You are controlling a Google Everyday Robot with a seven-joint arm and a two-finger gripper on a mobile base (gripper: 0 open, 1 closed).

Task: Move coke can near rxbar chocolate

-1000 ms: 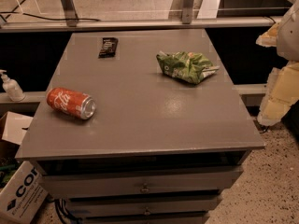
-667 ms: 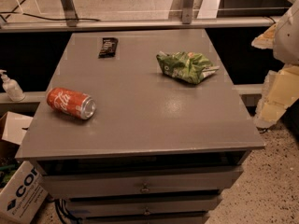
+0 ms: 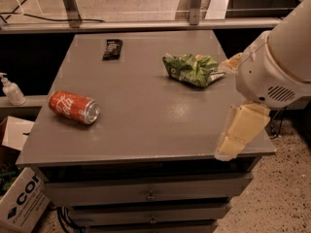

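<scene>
On my feed the tool (image 3: 236,139) hangs at the right front edge of the surface (image 3: 150,130), its pale cream body reaching down past the rim just below the bulky white arm housing (image 3: 279,64) that fills the right side of the view. The tool is spread wide. It holds nothing that I can see, and it is well apart from both task things.

The coke can (image 3: 74,108) lies on its side near the left front of the surface, with its silver end turned toward the right and the white script showing on the red wall. The rxbar chocolate (image 3: 112,49) lies flat toward the far left of the surface, a small black wrapper well apart from the can, with bare grey top between them.

A crumpled green snack bag (image 3: 192,69) sits toward the far right, close to the arm housing and apart from the bar.

Below the top I see drawer fronts (image 3: 150,194) with small handles. Off the surface on the left a pump bottle (image 3: 10,89) stands on a ledge, and a cardboard box (image 3: 19,204) with dark lettering sits on the floor.
</scene>
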